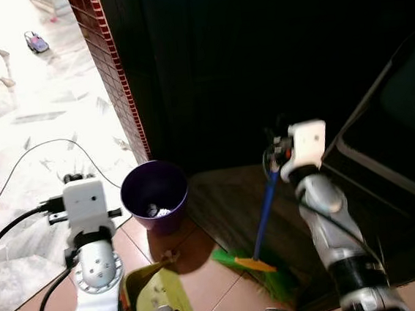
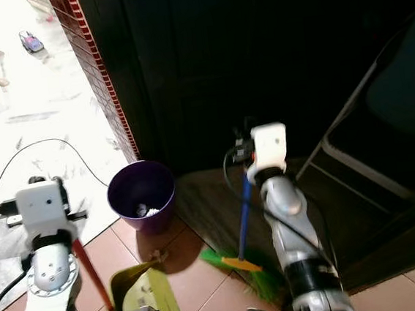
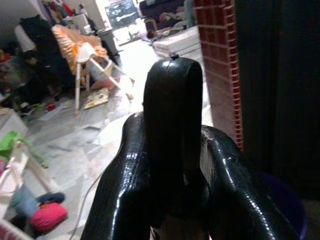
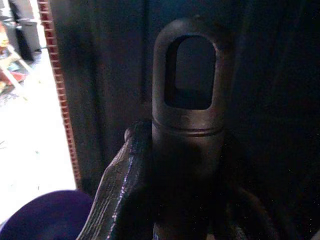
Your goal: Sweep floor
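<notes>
While the broom (image 1: pixel 264 209) is clamped near its handle top by the right gripper (image 1: pixel 272 156), green bristles on the tiled floor (image 1: pixel 213 287) beside the purple bin (image 1: pixel 154 194), the dustpan (image 2: pixel 144 297) handle is apparently gripped by the left gripper (image 2: pixel 66 213). Short strokes toward the pan are advised.

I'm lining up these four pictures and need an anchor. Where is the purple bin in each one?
Left eye: purple bin on the floor, left of centre, at the foot of the brick pillar.
Right eye: bin left of centre, below the same pillar.
Left wrist: a dark purple edge low behind the left hand.
Right wrist: purple rim in a low corner.
Shared landmark: the brick pillar.
</notes>
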Robot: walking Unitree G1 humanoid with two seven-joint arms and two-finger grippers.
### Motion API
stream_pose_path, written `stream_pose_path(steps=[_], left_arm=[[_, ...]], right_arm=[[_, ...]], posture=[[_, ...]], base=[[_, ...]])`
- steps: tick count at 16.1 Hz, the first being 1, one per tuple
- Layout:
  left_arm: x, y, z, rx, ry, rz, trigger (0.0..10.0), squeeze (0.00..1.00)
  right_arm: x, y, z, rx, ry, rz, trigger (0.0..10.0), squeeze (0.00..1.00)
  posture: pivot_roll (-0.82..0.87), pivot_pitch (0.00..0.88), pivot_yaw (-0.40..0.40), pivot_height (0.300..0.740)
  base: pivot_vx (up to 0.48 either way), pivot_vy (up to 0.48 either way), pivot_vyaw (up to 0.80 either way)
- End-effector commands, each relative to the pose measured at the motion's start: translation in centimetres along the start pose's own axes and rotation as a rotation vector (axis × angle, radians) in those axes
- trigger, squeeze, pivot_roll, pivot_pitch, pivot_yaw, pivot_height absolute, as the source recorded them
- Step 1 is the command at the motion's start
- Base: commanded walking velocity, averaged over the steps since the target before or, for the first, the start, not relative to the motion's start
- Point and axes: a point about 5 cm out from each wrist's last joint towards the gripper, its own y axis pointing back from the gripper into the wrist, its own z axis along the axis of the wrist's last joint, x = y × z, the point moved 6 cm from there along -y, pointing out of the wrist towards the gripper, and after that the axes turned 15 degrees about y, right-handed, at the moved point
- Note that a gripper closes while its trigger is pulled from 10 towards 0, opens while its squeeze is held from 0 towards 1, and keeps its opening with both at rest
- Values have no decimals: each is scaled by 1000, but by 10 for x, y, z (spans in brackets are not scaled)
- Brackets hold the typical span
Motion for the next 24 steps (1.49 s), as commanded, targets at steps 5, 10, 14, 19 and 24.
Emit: stream_pose_path(steps=[5,10,14,19,24], left_arm=[[28,1,13,-48,-81,93,10000,0],[31,-20,24,-149,-123,228,10000,0],[21,-29,24,-155,-118,203,10000,0],[3,-37,26,-184,-56,122,10000,0],[-20,-47,26,-227,-73,69,10000,0]], right_arm=[[-11,1,-9,35,62,-10,10000,0],[-4,-9,9,-31,74,5,10000,0],[-4,-11,13,-40,76,1,10000,0],[-4,-12,22,-76,102,6,10000,0],[-12,-24,35,-106,120,-51,10000,0]], posture=[[9,0,12,740],[-23,0,18,740],[-39,0,29,740],[-54,0,40,740],[-66,0,62,740]], base=[[0,0,0],[0,0,160],[0,0,800],[0,0,800],[0,0,105]])
